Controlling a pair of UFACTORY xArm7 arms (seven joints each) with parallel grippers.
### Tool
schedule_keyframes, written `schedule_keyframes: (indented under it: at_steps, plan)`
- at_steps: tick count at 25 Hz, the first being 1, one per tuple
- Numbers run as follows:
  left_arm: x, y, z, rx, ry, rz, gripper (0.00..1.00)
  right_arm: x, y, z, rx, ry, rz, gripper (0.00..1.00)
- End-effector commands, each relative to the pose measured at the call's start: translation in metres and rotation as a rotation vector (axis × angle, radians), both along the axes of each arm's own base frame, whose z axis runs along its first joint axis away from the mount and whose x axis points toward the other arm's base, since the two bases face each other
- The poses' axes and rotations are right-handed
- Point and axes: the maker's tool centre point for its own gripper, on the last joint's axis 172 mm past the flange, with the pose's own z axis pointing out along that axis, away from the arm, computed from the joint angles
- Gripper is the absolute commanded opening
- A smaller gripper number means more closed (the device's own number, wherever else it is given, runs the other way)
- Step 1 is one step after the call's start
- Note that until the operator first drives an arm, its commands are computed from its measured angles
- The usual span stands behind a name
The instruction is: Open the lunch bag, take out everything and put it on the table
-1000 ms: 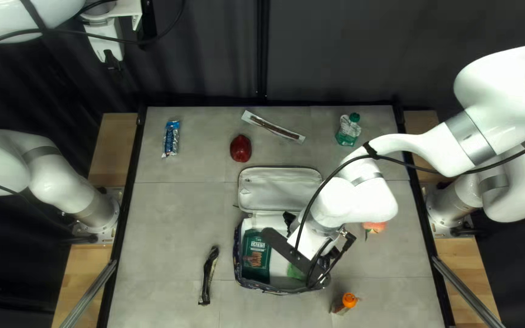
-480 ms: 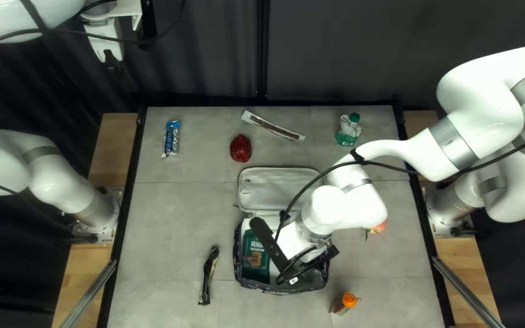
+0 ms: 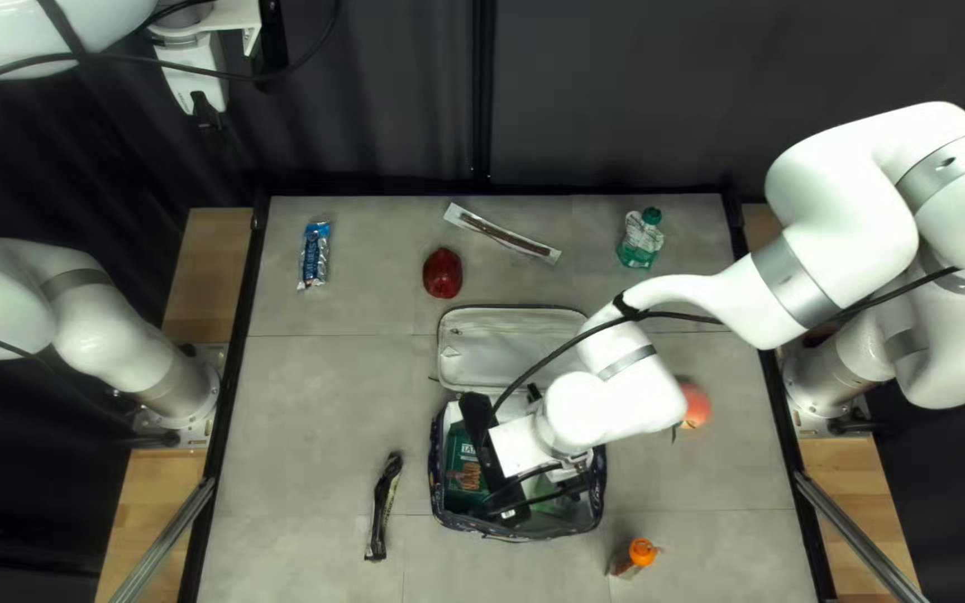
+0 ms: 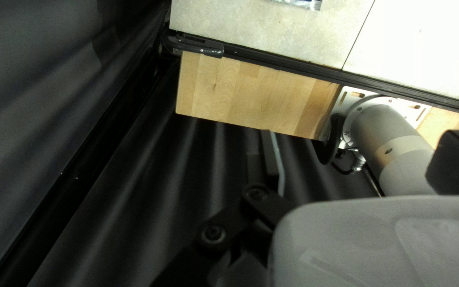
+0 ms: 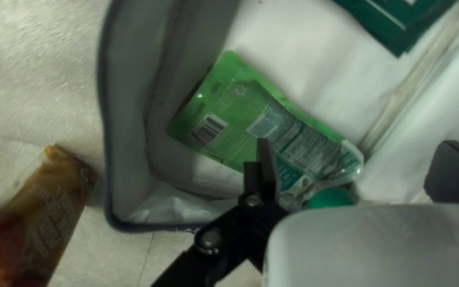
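Grey tiled worktop (image 3: 323, 402), rimmed by a black frame (image 3: 239, 335); behind its far edge, dark curtain (image 3: 616, 92); flanking its left side, pale wooden board (image 3: 206, 276).

**Robot body: appearance as observed**

Left arm (image 3: 89, 335) and right arm (image 3: 851, 243): white, rounded shells with grey bands (image 3: 792, 285) at the joints. A black cable (image 3: 675, 316) is routed along the right arm. The fingers (image 5: 266, 165) are black, on black links (image 5: 229, 227) fastened with round silver screws (image 5: 210, 240).

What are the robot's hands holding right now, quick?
Left gripper: open, empty.
Right gripper: open, empty, inside the lunch bag over the green pouch.
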Motion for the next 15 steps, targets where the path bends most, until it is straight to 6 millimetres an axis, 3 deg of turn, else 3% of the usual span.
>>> schedule_keyframes:
  at_steps: [1,7,8,9,10,15]
  plan:
    - [0.0,0.0,0.0,0.0,0.0,0.0,1.0,-0.016,-0.014,-0.009,0.025,0.016,-0.037,1.0]
    - [0.0,0.0,0.0,0.0,0.0,0.0,1.0,-0.029,-0.008,-0.012,0.038,0.032,-0.052,1.0]
    - [0.0,0.0,0.0,0.0,0.0,0.0,1.0,-0.03,-0.008,-0.012,0.036,0.035,-0.053,0.94]
    - [0.0,0.0,0.0,0.0,0.0,0.0,1.0,-0.031,-0.007,-0.011,0.034,0.036,-0.054,0.25]
    - [0.0,0.0,0.0,0.0,0.0,0.0,1.0,-0.032,-0.007,-0.009,0.027,0.039,-0.058,0.0]
    - [0.0,0.0,0.0,0.0,0.0,0.0,1.0,-0.033,-0.006,-0.008,0.024,0.04,-0.06,0.0]
